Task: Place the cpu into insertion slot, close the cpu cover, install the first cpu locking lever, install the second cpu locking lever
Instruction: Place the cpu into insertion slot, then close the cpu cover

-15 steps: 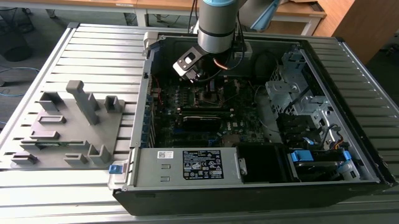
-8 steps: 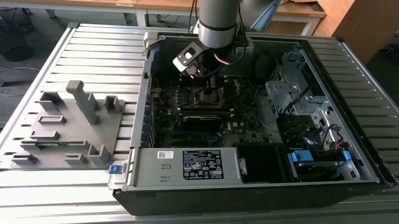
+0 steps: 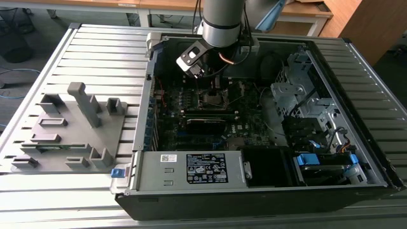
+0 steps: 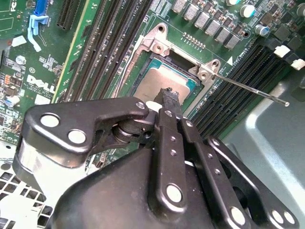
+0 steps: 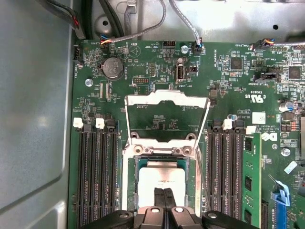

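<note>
Dull grey metal, flat and square, the cpu (image 5: 150,183) lay seated in the insertion slot (image 5: 129,181), inside its metal rim. The black gripper (image 5: 164,194) had its jaws pressed together, gripping nothing, the tips on or just above the chip's top. The thin silvery cpu cover (image 5: 167,98) stood swung open from the slot's hinged edge, green board showing through its square cut-out.

This looks like a robotics lab set up in an office room. A robot arm (image 3: 222,21) reaches into an open computer case (image 3: 254,200) on a ribbed metal table (image 3: 95,52), with a grey parts holder (image 3: 64,138) towards the table's edge on the exterior view's left. Beyond the table stand wooden desks (image 3: 305,11), a wooden cabinet (image 3: 369,24) and a black wire bin (image 3: 14,38).
</note>
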{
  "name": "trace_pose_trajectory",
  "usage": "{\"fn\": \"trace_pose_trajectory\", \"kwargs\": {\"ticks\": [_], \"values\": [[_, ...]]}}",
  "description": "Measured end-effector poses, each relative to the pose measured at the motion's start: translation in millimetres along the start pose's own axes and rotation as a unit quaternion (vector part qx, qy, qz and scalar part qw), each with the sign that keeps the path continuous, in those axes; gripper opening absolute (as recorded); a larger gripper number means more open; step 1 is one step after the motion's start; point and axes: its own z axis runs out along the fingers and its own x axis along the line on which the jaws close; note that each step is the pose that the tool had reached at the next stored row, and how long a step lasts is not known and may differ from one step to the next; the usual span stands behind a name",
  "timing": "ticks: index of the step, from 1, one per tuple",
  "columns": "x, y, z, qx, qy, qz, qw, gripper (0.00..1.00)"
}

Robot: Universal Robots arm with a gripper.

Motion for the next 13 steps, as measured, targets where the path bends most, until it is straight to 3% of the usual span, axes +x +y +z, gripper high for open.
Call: {"fn": "trace_pose_trajectory", "kwargs": {"ticks": [13], "values": [[0.1,0.1,-4.1,0.0,-0.0011,0.0,1.0,0.11]]}}
